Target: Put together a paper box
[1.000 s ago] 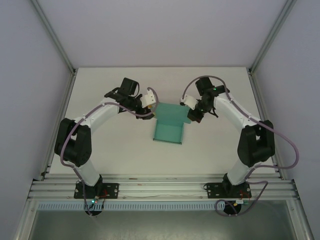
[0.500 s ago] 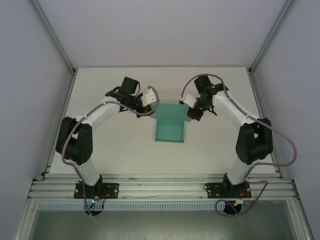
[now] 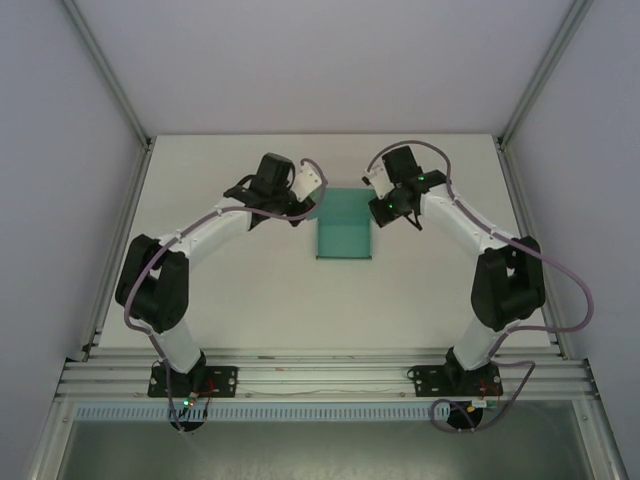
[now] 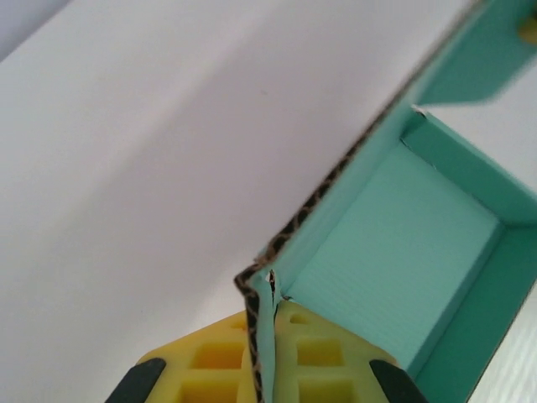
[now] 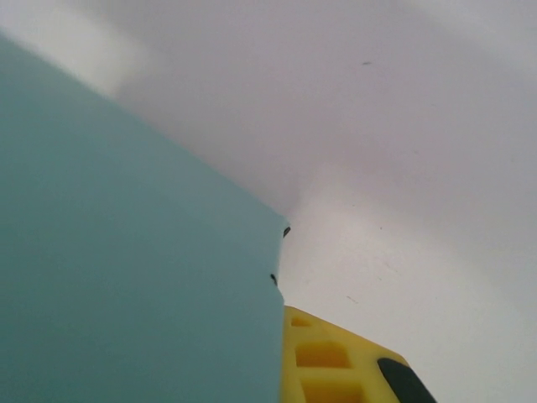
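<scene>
- Judging by the open tray and the raised flap, caught midway through closing up the box: walls already up, lid not yet down.
- Found the box about mid-worktop, between the two arms, somewhat nearer the far edge than the near one.
- Saw the left gripper at the box's far-left corner, pressed together on a thin card wall, yellow fingers on either side of its edge.
- Saw the right gripper at the far-right corner, squeezed tight, a broad teal panel lying against its one visible finger; took it for a pinch on the card.
- Called next for swinging both held corners together toward the near edge, level with each other, so the lid would come down square over the tray.
- Called then for tucking the front flap inside, gently, since thin card looked apt to crease if one side led.
</scene>
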Available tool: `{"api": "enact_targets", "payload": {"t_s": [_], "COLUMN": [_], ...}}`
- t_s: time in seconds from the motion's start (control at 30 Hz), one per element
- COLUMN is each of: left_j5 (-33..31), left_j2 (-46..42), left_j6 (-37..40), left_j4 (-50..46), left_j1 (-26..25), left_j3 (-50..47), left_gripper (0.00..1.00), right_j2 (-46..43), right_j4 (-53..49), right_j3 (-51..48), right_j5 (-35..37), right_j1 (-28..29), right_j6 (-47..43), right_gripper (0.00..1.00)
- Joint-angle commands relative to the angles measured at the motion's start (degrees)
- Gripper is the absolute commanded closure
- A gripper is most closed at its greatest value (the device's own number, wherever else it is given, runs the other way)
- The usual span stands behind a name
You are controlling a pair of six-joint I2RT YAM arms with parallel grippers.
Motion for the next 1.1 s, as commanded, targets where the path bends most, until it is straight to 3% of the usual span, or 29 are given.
{"api": "enact_targets", "payload": {"t_s": [0.0,0.07,0.17,0.33,0.63,0.83,1.07], "left_j5": [-12.8,-13.4,-12.0,-15.0,-12.5,-10.2,-9.4], "left_j2": [0.7,1.6,3.0,5.2,4.0,0.0,-4.3], "left_j6": [-21.5,-30.8,-40.1,-43.8,-48.2,-47.0,-45.0], "left_j4": [0.9,1.5,4.2,4.9,15.0,24.8,28.5], "left_j1": [-2.4,-3.0,-3.9,-6.1,-6.8,-8.1,-8.5], "left_j3": [2.2,2.8,2.1,2.3,-6.4,-16.6,-25.3], "left_gripper": [1.00,1.00,1.00,1.00,1.00,1.00,1.00], "right_j2": [-3.8,-3.4,-1.9,1.1,2.0,-1.4,-7.1], "right_j4": [8.8,12.2,17.7,22.5,25.6,32.0,39.7], "right_j3": [-1.0,-2.6,-5.1,-6.5,-9.9,-18.5,-30.4], "right_j5": [7.7,11.0,8.7,11.4,13.1,15.9,20.1], "right_j1": [4.7,5.5,6.0,7.8,10.0,13.0,14.5], "right_j6": [21.6,29.7,38.0,43.1,43.0,36.8,29.7], "right_gripper": [0.93,0.93,0.94,0.94,0.95,0.97,0.98]}}
